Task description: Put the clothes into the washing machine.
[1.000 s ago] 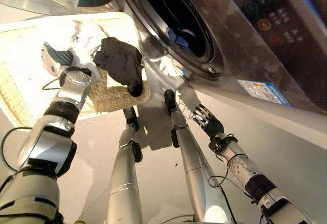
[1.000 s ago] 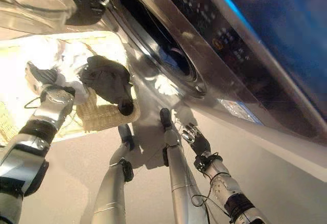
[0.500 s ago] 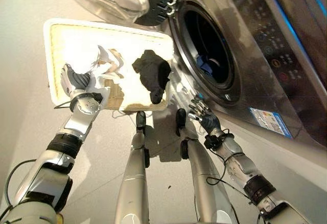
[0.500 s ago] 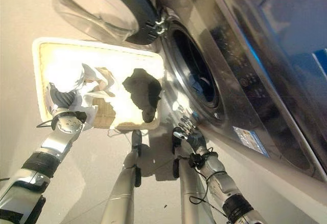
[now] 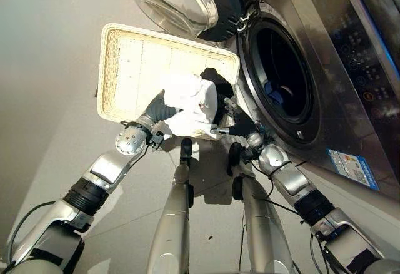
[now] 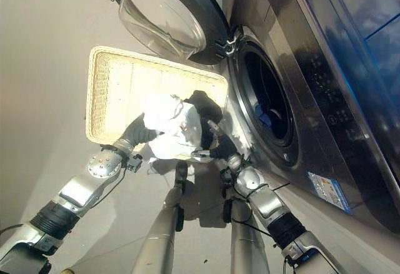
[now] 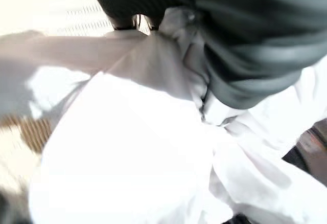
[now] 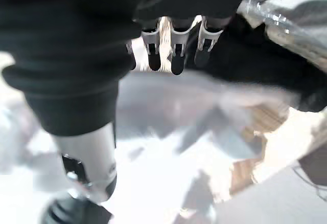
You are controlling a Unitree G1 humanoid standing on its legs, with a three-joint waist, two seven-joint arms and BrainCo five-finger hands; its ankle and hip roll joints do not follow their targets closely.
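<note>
Now your left hand [image 5: 157, 107] is buried in the white garment [image 5: 187, 102] at the wicker basket's [image 5: 125, 61] near right edge, grip unreadable; right hand [image 5: 240, 126] relaxed beside it, washer drum [image 5: 284, 86] open just right.

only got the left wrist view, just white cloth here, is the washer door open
Observer: Yes, the round glass door is swung open beyond the pale woven basket.
Operator: any other clothes in the basket
Observer: A black garment lies in the corner nearest the drum, beside the white garment.
Operator: where's the right hand
Observer: The right hand is at the basket's near edge, fingers straight, pointing at the black garment.
</note>
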